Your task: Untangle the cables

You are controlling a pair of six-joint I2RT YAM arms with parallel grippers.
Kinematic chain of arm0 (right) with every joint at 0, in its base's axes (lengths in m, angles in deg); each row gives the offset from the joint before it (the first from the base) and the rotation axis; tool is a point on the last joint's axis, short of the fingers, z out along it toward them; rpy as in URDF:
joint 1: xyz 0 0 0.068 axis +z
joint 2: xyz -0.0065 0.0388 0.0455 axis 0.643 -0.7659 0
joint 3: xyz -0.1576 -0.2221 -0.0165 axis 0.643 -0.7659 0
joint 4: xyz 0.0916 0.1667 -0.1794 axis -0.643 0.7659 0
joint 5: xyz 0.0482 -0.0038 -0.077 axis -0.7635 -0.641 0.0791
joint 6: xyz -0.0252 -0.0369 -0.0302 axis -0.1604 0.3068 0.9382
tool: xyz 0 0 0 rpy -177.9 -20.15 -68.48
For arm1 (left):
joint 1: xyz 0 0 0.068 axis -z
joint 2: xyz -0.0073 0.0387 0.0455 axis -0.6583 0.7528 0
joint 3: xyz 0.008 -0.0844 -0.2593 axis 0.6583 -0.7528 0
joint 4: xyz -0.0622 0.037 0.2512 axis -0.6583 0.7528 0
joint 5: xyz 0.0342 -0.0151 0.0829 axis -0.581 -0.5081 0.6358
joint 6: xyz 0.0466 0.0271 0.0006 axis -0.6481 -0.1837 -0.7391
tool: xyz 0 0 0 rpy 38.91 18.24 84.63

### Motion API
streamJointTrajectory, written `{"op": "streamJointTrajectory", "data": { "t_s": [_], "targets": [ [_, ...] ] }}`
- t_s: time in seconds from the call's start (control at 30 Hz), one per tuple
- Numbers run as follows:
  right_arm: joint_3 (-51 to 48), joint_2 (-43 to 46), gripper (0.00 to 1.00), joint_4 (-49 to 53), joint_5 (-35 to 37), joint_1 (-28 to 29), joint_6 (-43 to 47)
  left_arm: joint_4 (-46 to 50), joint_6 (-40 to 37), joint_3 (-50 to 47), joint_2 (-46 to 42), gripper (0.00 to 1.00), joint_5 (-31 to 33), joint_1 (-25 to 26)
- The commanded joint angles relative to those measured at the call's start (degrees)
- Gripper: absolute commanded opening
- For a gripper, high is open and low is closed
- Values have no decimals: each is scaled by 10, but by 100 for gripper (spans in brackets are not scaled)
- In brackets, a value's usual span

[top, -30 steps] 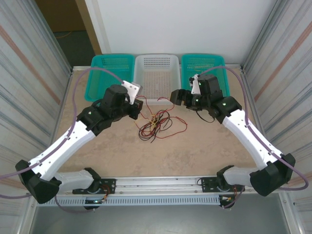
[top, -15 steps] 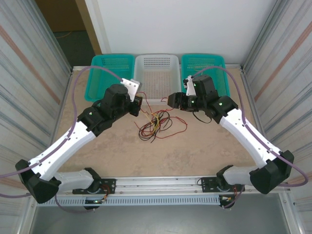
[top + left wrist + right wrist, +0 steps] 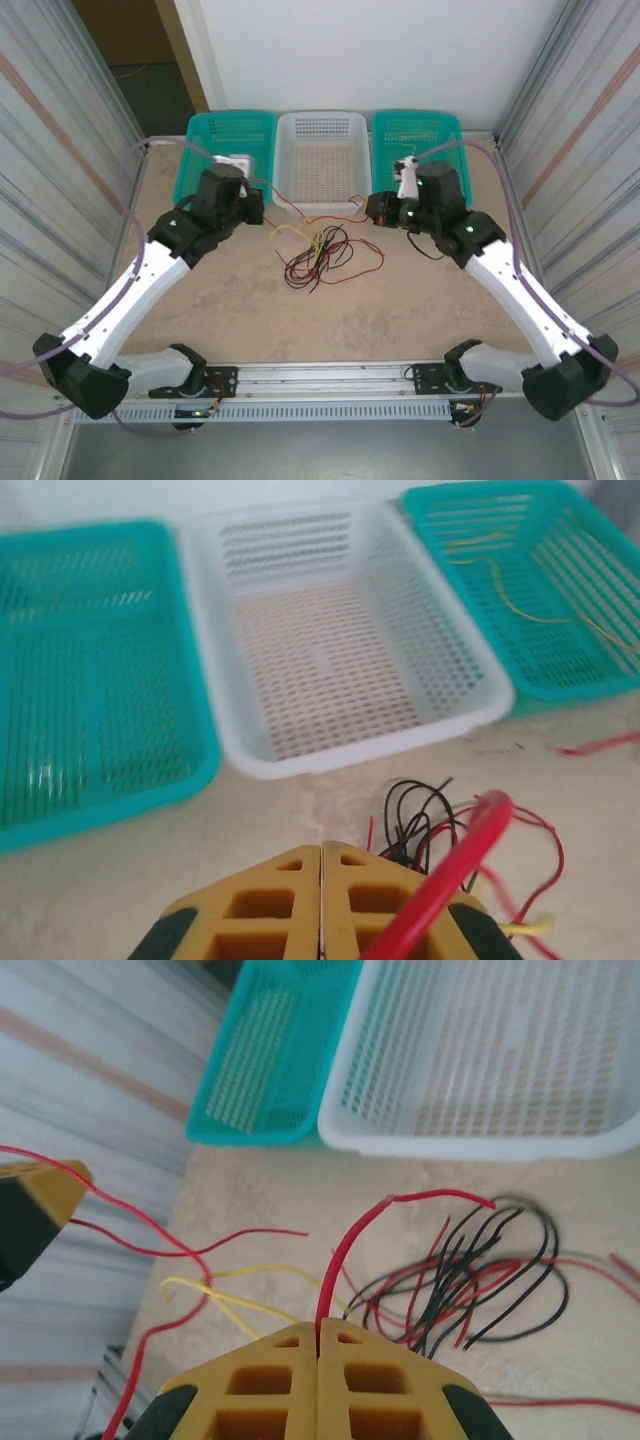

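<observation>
The tangle of cables (image 3: 322, 255) is seen on the tabletop (image 3: 400, 310) between the left gripper (image 3: 258, 205) and right gripper (image 3: 370, 208), each clenched on a red strand (image 3: 345, 1250).

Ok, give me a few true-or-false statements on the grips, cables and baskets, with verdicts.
The left gripper is shut on a red cable. True.
The right gripper is open. False: it is shut on a red strand.
The tangle lies inside the white basket. False: it lies on the table in front of it.
A yellow cable lies in the right teal basket. True.
</observation>
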Motion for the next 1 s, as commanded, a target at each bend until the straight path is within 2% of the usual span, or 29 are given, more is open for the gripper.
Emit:
{"op": "streamJointTrajectory", "data": {
  "t_s": [0.0,0.13,0.23,0.37,0.5,0.57,0.6,0.67,0.73,0.83,0.97],
  "targets": [
    [-43,60,0,-78,15,-39,-41,52,162,-38,-23,0,-74,-73],
    [-88,112,0,-97,27,-82,-64,62,223,-76,-29,0,-148,-115],
    [-119,134,0,-97,49,-92,-65,54,275,-115,-29,0,-223,-148],
    [-143,143,0,-98,52,-92,-70,44,293,-133,-38,0,-234,-152],
    [-139,137,1,-79,45,-88,-65,1,279,-125,-49,0,-259,-143],
    [-121,124,17,-63,33,-79,-54,-10,255,-108,-49,0,-263,-125],
    [-105,110,28,-51,26,-68,-43,-13,241,-95,-47,0,-263,-112],
    [-65,75,49,-15,23,-31,-12,-17,218,-71,-41,0,-262,-84],
    [-16,16,60,24,38,32,24,-17,200,-44,-31,0,-259,-59],
    [31,-47,72,38,53,114,46,-12,189,-13,-20,0,-247,-30],
    [57,-104,73,18,32,151,26,-10,185,15,-14,0,-236,-14]
  ]
}}
